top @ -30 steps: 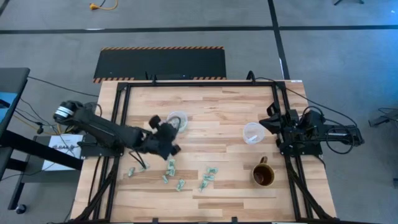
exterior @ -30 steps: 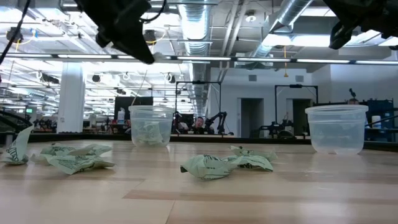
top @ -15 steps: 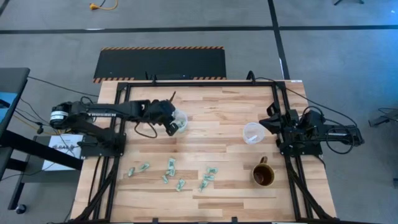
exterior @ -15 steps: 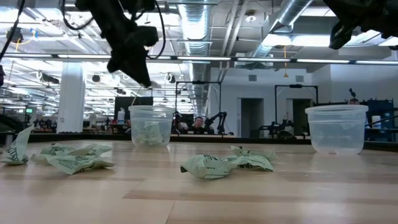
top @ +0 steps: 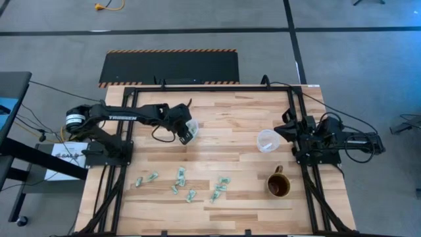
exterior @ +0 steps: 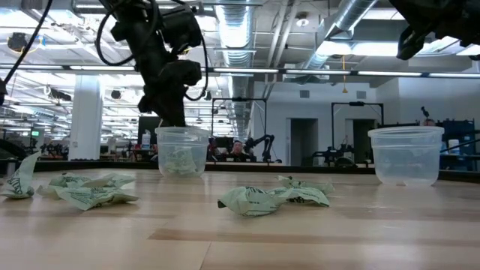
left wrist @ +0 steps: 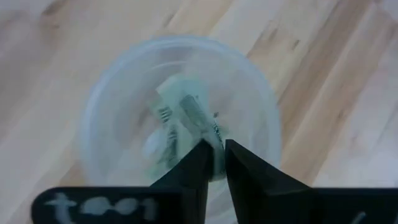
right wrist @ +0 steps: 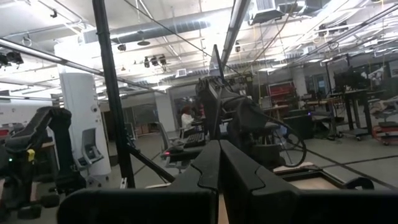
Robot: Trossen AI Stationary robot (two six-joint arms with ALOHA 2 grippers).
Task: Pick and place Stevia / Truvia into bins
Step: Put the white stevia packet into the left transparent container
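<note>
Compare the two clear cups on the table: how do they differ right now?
The left cup holds green-and-white sachets; the right cup looks empty. The left gripper hangs directly over the left cup, fingers slightly parted, while the right gripper stays parked, shut, at the table's edge, near the right cup. Both cups are alike in shape, upright and translucent.

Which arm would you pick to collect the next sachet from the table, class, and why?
Left, probably. The left gripper hangs over the left cup, on the side nearer the loose sachets. The right gripper waits shut at the table's right edge beside the other cup, farther away.
</note>
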